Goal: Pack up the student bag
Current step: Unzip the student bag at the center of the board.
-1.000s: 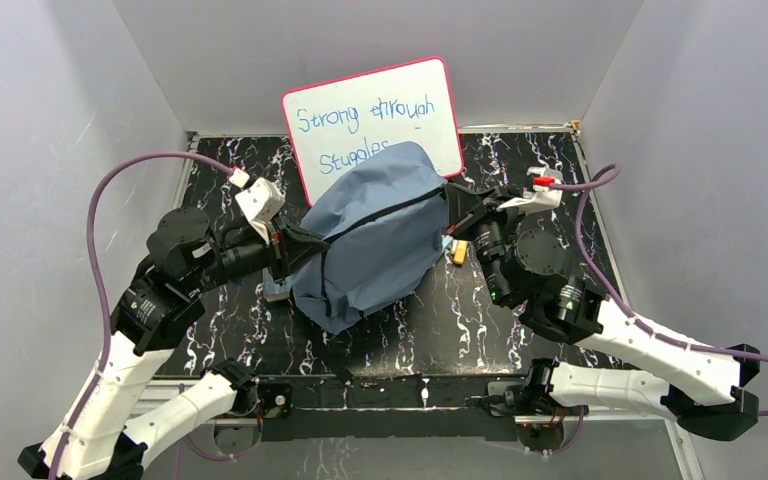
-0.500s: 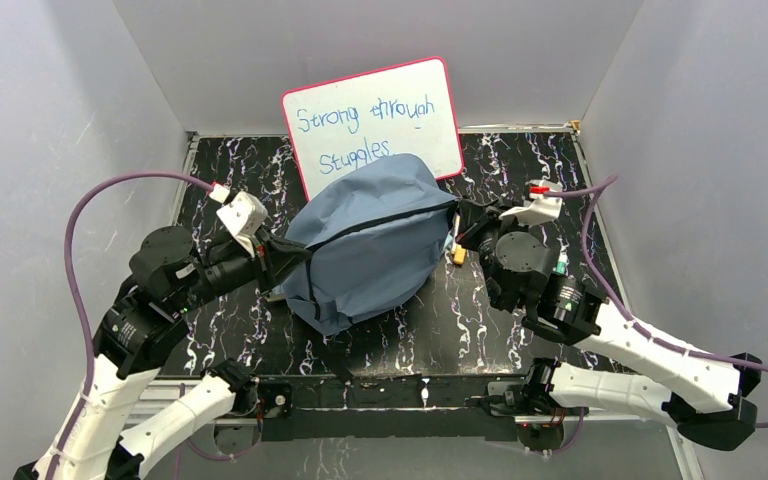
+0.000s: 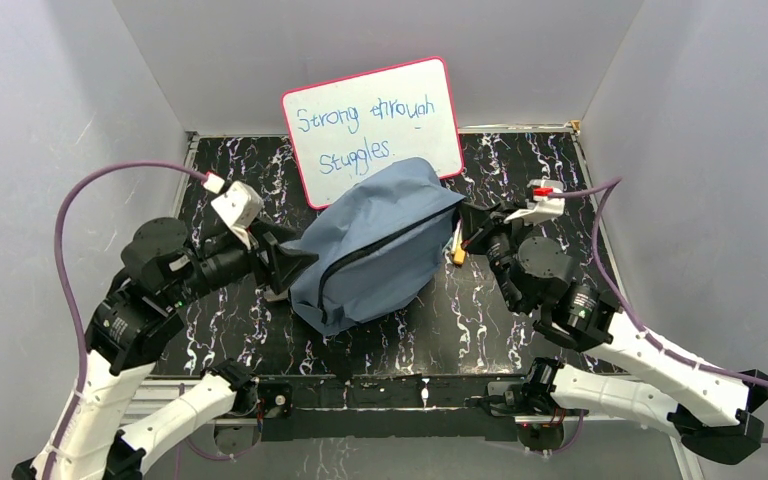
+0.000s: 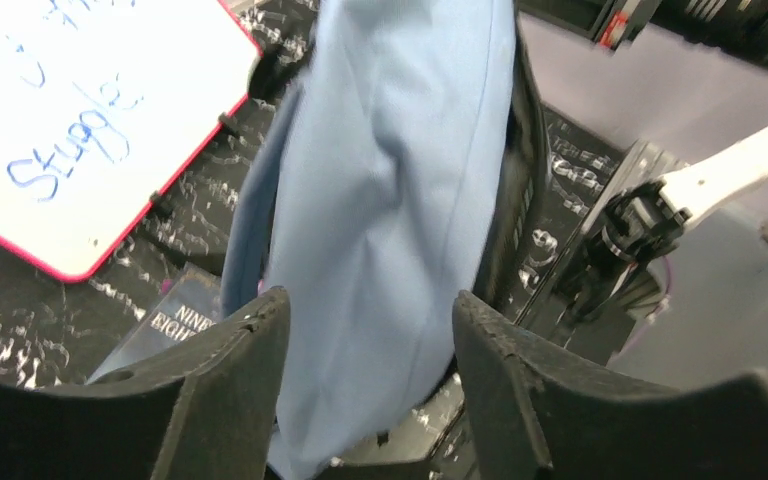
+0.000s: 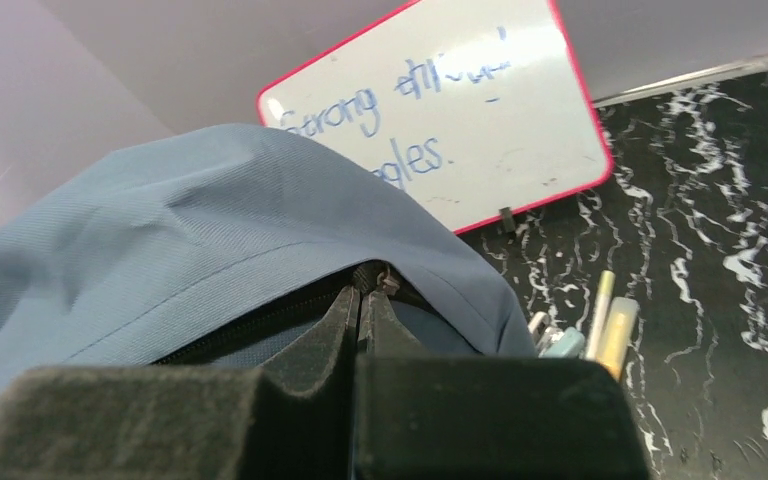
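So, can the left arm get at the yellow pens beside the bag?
Probably not: the soft grey-blue fabric backpack lies between the open left tool and the yellow pens, and the right tool, shut on the backpack, crowds that side.

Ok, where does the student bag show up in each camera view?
Top external: student bag mid-picture, on the table.
Left wrist: fills the middle, above the open left gripper.
Right wrist: left and centre, its zipper at the right gripper tips.
Shared landmark: pink-framed whiteboard behind it.
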Controlling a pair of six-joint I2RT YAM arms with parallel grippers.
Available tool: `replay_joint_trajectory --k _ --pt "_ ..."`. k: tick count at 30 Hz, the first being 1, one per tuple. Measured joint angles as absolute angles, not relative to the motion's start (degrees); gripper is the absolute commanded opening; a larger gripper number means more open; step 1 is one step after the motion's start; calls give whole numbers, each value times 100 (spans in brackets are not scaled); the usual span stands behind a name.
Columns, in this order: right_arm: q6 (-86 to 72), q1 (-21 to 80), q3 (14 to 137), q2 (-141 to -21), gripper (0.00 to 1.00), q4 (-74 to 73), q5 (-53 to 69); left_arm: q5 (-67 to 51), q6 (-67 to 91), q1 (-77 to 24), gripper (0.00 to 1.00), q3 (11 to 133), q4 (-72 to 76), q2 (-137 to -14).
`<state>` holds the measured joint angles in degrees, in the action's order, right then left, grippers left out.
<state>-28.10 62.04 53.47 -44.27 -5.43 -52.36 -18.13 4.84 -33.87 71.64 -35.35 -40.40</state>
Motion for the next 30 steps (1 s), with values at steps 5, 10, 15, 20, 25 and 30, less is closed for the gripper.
replay_joint_trajectory --k 5,10,15,20,25,30 --pt "-2482 6193 5524 -4611 0 -364 -4397 -2045 469 -3387 68 8136 -3503 -4727" --pt "-2349 6191 5581 -4810 0 -211 -3734 -2231 370 -3387 71 9553 -3444 -5763" --pt "-2246 6189 5671 -4945 0 -106 -3389 -2576 336 -3387 71 10547 -3350 -6667" --pt "-2204 6189 5885 -5245 0 62 -3138 -2834 301 -3387 71 10645 -3404 -7157" --pt "-2176 6189 6156 -5739 0 301 -3009 -2915 248 -3430 72 10645 -3507 -7308" --pt "-2163 6187 6431 -6184 0 362 -3004 -2731 12 -3682 73 10645 -3603 -7244"
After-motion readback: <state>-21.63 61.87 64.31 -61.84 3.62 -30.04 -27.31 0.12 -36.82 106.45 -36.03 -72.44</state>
